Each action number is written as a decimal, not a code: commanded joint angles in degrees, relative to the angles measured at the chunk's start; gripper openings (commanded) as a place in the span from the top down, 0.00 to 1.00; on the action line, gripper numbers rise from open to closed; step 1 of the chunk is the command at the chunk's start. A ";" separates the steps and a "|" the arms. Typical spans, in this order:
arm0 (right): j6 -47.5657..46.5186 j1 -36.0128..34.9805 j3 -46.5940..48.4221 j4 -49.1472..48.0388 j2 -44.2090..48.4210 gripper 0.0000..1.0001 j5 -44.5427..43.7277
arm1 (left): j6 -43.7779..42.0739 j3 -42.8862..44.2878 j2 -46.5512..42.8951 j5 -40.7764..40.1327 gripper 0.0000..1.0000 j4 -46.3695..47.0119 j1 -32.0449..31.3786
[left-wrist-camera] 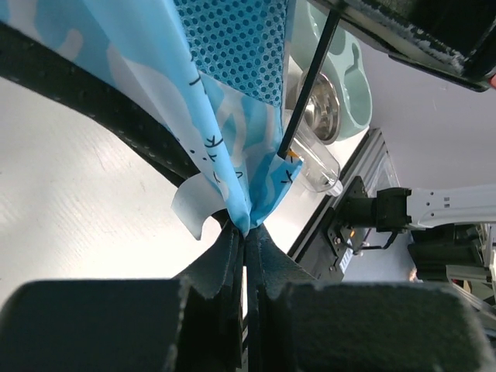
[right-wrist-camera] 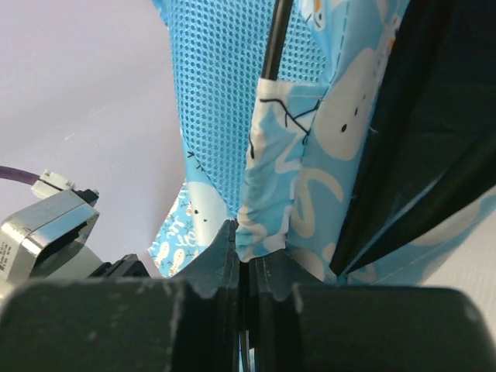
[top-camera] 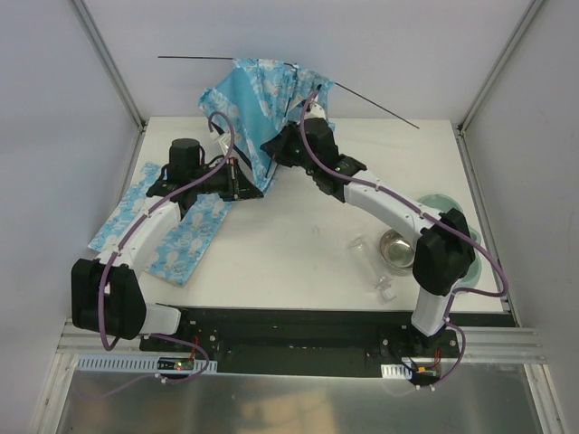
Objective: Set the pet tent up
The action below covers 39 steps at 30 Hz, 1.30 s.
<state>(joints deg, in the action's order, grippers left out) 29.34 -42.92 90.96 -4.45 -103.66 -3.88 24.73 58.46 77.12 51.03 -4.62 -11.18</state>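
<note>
The pet tent [top-camera: 258, 95], blue fabric with pale white print, hangs slack and half raised at the back of the table. Thin black poles [top-camera: 375, 104] stick out to both sides. My left gripper [top-camera: 250, 186] is shut on the tent's lower corner. In the left wrist view the blue fabric [left-wrist-camera: 248, 194] runs pinched into the closed left gripper [left-wrist-camera: 246, 232], with a black pole [left-wrist-camera: 310, 85] beside it. My right gripper [top-camera: 271, 145] is at the tent's front edge. In the right wrist view the right gripper [right-wrist-camera: 248, 260] is closed with a printed hem [right-wrist-camera: 267, 225] at its tips.
A flat light-blue printed mat [top-camera: 167, 226] lies under the left arm. A metal bowl [top-camera: 398, 249] beside a teal stand [top-camera: 443, 201] sits at the right, partly under the right arm. A clear plastic container [top-camera: 369, 262] lies beside the bowl.
</note>
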 commanded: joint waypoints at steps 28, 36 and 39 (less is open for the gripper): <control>-9.12 -2.44 -0.96 -6.80 -0.93 1.00 -4.30 | -0.82 2.54 -6.45 4.09 0.62 -1.53 0.98; -16.32 -2.44 -2.27 -2.85 0.82 1.00 0.71 | -1.09 5.17 -9.88 -4.60 0.47 -5.30 6.08; -20.54 -2.26 -4.03 0.57 2.31 1.00 2.38 | -2.67 7.63 -11.11 -9.79 0.41 -8.20 7.48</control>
<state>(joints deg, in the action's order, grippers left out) 17.39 -46.22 88.62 -5.48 -104.62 -2.20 24.27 61.17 69.23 48.18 -9.78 -5.15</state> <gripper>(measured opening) 0.078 0.559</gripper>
